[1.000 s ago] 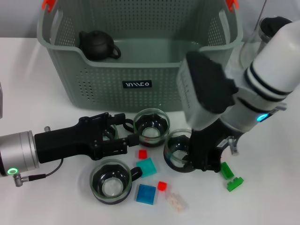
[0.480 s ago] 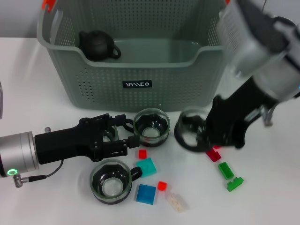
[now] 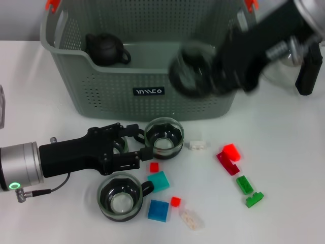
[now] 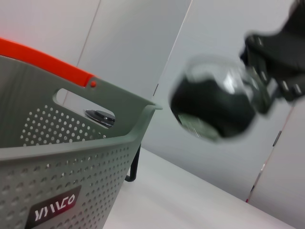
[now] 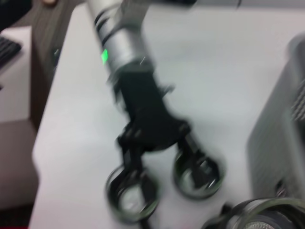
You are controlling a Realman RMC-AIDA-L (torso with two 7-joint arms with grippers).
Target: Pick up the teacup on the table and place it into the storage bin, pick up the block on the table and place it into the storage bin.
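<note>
The right pincer (image 3: 213, 76) grips a glass teacup (image 3: 190, 71) and carries it above the front wall of the storage bin (image 3: 152, 94), so the cup should clear that rim fully and sink low inside before release, away from the dark teapot (image 3: 105, 49) already there. The left pincer (image 3: 133, 145) lies low over the table (image 3: 284, 152), its fingers spread above a small cup (image 3: 119, 144) just beside another teacup (image 3: 164, 137), with loose blocks (image 3: 158, 209) nearby.

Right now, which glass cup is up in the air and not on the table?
The cup held by the right hand over the storage bin. The other three cups sit on the table by the left hand.
</note>
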